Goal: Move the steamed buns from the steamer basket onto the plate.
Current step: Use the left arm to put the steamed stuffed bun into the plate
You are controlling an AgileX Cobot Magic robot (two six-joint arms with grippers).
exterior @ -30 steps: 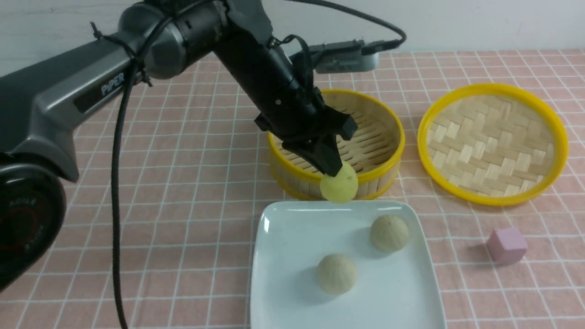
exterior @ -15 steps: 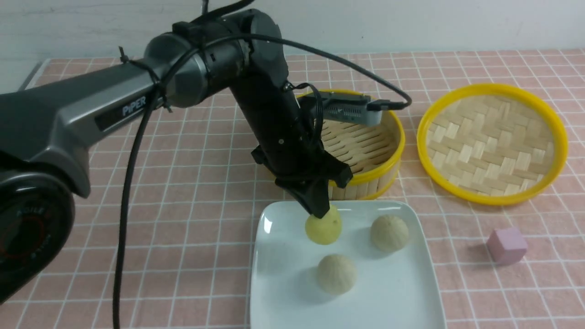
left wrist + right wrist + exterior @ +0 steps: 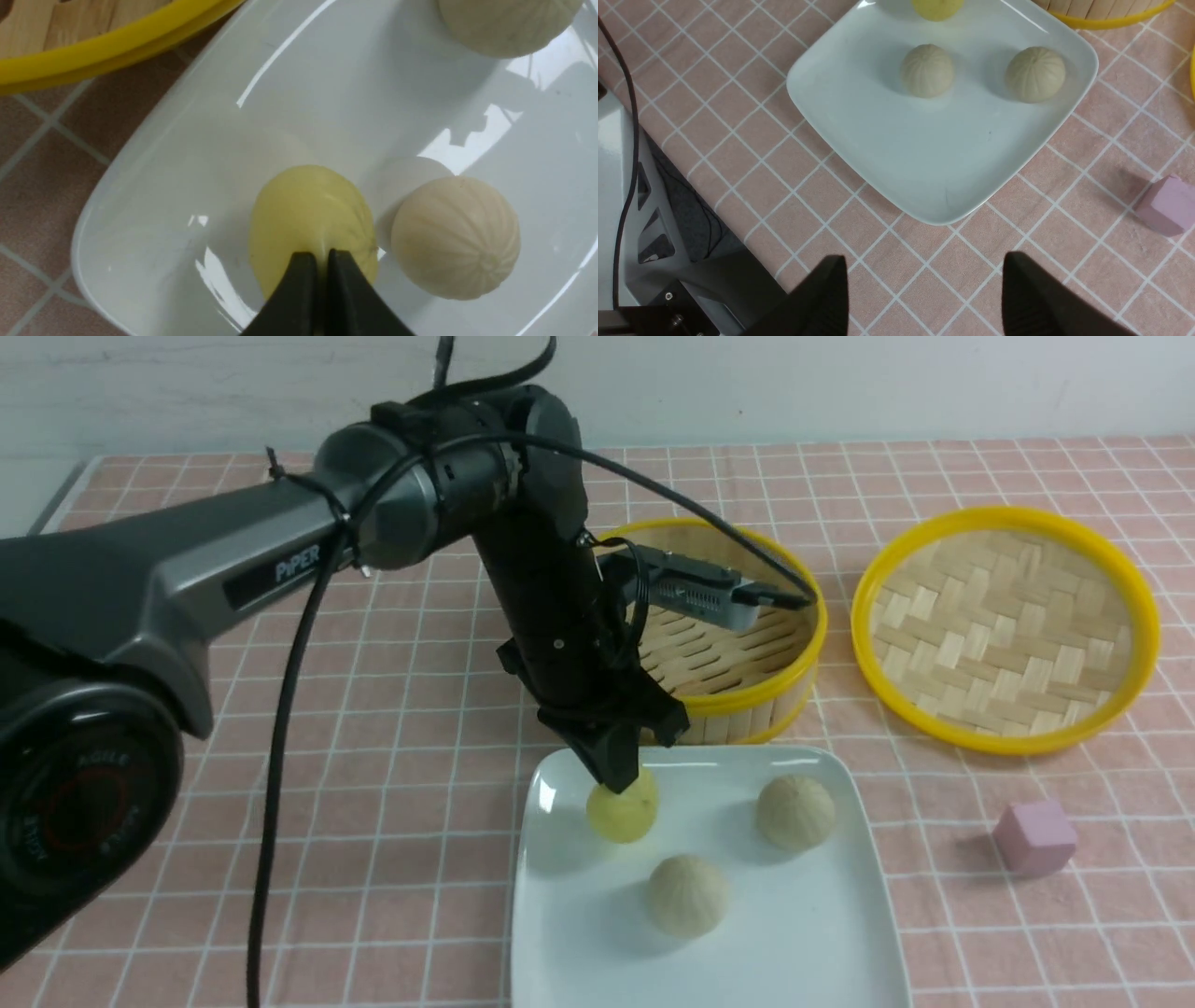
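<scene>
Left pincer (image 3: 619,782): points downward over the far-left part of the plate (image 3: 803,952). Its jaws are nearly together, pinching the top of the yellow bun (image 3: 624,814). The left wrist view shows the two dark tips side by side with only a thin gap, pressed into the bun's soft skin.

Yellow bun: low over the plate, inside its rim, near the far-left corner. Whether its underside touches the glazed surface cannot be told.

Beige buns: both rest on the plate. One (image 3: 795,812) lies toward the far-right part and the other (image 3: 687,894) near the middle. They are apart from each other, and the middle one is close beside the yellow bun without touching it.

Steamer basket (image 3: 738,726): upright on the bench just behind the plate, partly hidden by the left arm.

Right pincer (image 3: 924,257): jaws spread wide with nothing between them, above the pink checked cloth (image 3: 392,756) on the near side of the plate.

Other items: a shallow woven lid (image 3: 1006,630) lies to the right of the basket. A pink cube (image 3: 1034,838) sits on the cloth to the right of the plate, apart from it.
</scene>
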